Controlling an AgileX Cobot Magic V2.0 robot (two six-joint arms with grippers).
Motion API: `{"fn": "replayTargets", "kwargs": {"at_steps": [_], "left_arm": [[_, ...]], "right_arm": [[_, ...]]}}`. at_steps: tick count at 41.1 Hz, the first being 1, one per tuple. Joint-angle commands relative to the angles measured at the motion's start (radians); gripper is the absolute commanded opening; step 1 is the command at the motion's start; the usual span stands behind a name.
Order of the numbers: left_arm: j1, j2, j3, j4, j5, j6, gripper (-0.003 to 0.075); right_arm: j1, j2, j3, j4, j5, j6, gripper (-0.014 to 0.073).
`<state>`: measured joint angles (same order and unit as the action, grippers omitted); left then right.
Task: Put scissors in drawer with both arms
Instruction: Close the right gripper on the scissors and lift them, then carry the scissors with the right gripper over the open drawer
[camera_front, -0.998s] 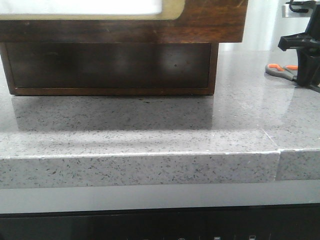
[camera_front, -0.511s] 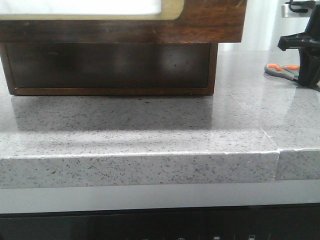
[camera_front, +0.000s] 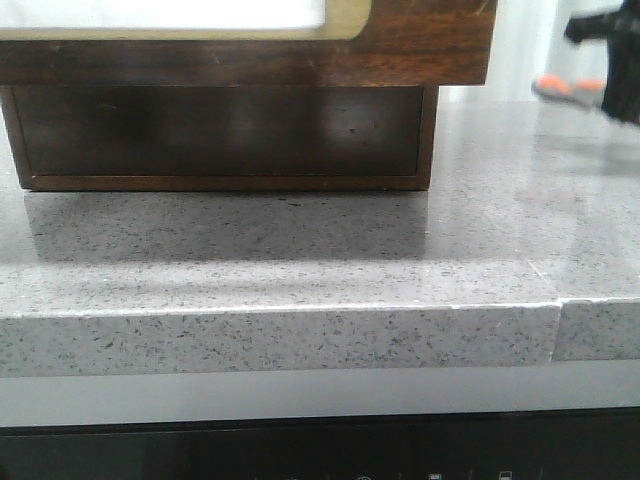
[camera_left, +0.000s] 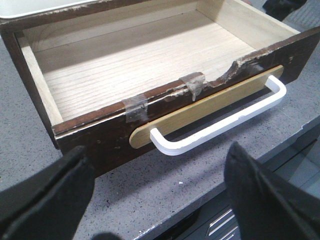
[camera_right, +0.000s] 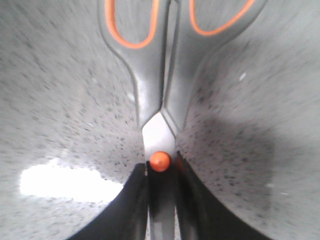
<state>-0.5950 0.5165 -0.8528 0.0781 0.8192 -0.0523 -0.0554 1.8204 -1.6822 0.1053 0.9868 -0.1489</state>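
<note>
Grey scissors between right pincer fingers

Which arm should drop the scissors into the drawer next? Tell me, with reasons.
Right. The right gripper is shut on the scissors, lifted off the countertop. The left gripper is open and empty, facing the open drawer.

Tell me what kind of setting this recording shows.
Probably a kitchen-style counter: a speckled grey stone worktop above dark cabinet fronts, with an open wooden drawer and scissors on it.
</note>
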Motion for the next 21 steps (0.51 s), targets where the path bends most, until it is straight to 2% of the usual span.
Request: {"fn": "replayTargets", "kwargs": {"at_steps": [1,12,21], "left_arm": [[-0.008,0.007,-0.036,-0.001,-0.080,-0.010,0.0535],[-0.008,0.007,-0.036,-0.001,-0.080,-0.010,0.0535],[-0.008,0.007,-0.036,-0.001,-0.080,-0.010,0.0535]], "right_arm": [[-0.002,-0.127,-0.026,0.009,-0.069,-0.013,0.0110],[0.001,-0.318,-0.094,0.027,-0.095,-0.018,0.0110],[0.057,-0.426,-0.184,0.112,-0.094,-0.114,0.0110]]}}
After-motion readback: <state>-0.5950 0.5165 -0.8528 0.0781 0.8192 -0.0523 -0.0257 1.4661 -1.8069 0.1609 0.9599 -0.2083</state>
